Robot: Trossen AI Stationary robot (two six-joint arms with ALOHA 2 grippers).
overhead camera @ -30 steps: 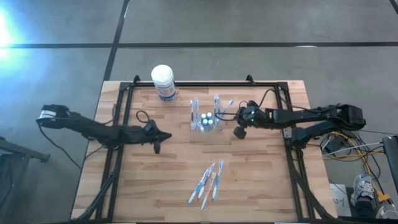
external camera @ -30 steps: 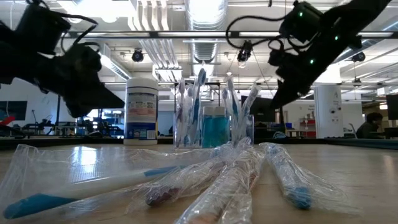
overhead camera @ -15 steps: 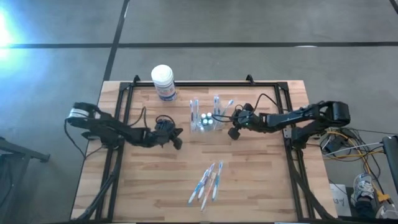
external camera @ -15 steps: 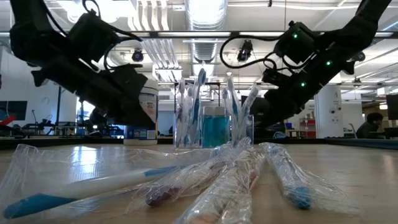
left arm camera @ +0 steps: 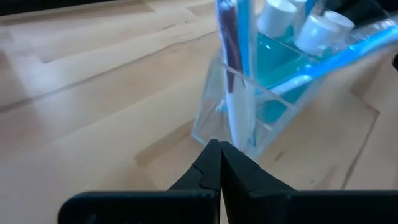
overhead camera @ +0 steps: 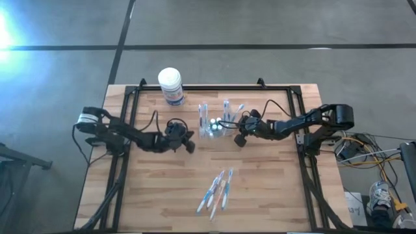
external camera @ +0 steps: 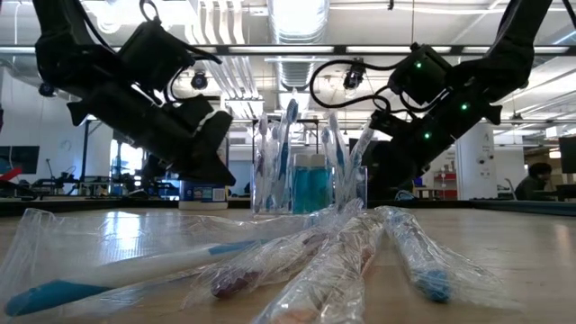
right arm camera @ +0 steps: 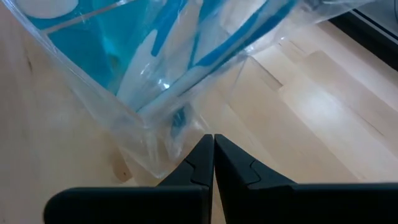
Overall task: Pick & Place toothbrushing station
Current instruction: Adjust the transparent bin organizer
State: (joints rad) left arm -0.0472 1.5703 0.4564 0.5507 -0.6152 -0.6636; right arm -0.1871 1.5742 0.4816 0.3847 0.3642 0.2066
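Observation:
The toothbrushing station [overhead camera: 216,125] is a clear plastic holder with toothbrushes and several small blue bottles in it, standing upright on the wooden table's far middle [external camera: 306,184]. My left gripper [overhead camera: 190,147] is shut and low over the table just left of the station, a small gap between them; in its wrist view the tips [left arm camera: 219,146] point at the holder's corner [left arm camera: 249,124]. My right gripper [overhead camera: 238,140] is shut and slants down at the station's right near corner [right arm camera: 146,121]. My right gripper's shut tips [right arm camera: 211,138] stand right at the station's lower corner; I cannot tell whether they touch it. My left gripper touches nothing.
A white tub with a blue label [overhead camera: 170,84] stands at the far left. Several toothbrushes in clear wrappers [overhead camera: 218,192] lie near the front edge, large in the low view [external camera: 315,261]. Black frame rails [overhead camera: 130,130] run along the table's left, right and far sides.
My left gripper has swung toward the table's right edge, up close to the station, tipping downward as it went. My right gripper has sunk and gone left toward the station. Both have stayed shut. The station has kept its place.

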